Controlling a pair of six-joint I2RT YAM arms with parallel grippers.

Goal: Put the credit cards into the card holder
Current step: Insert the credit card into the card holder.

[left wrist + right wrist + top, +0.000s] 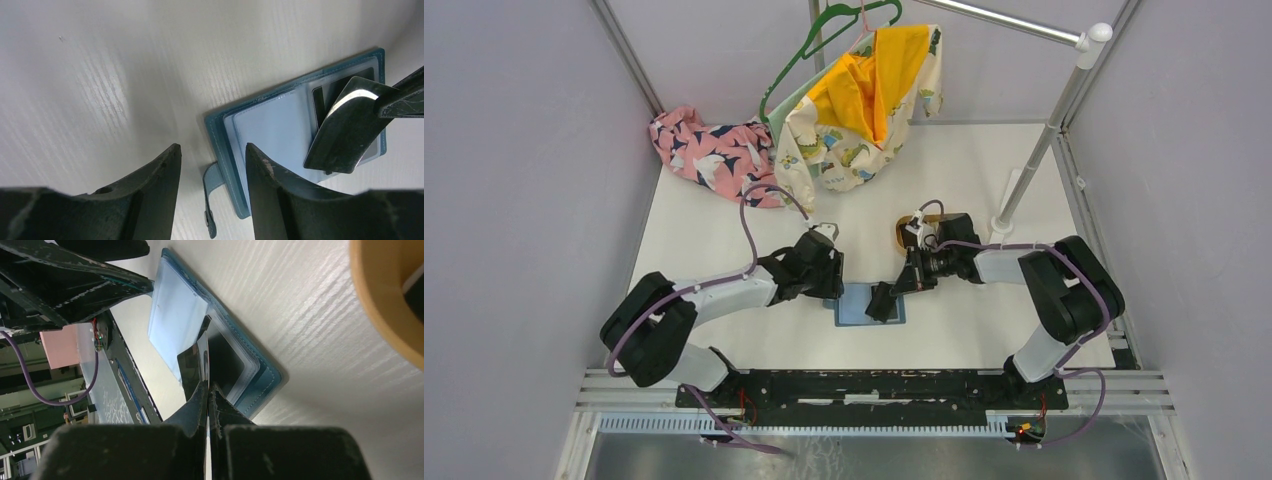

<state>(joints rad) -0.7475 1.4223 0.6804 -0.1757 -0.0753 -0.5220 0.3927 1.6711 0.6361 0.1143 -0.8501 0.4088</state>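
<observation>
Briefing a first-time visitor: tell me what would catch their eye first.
An open teal wallet lies in the middle of the white table. The right end effector is shut on a dark card tilted over the wallet's right half; the left end effector stands open at its left edge. A bright yellow garment hangs at the far edge.

A white desk (724, 230) with faint wood grain sits inside a booth of plain pale grey walls (514, 150). A white clothes rail (1044, 140) stands at the right rear. A pink printed garment (709, 150) lies crumpled at the back. The light is soft and even.
</observation>
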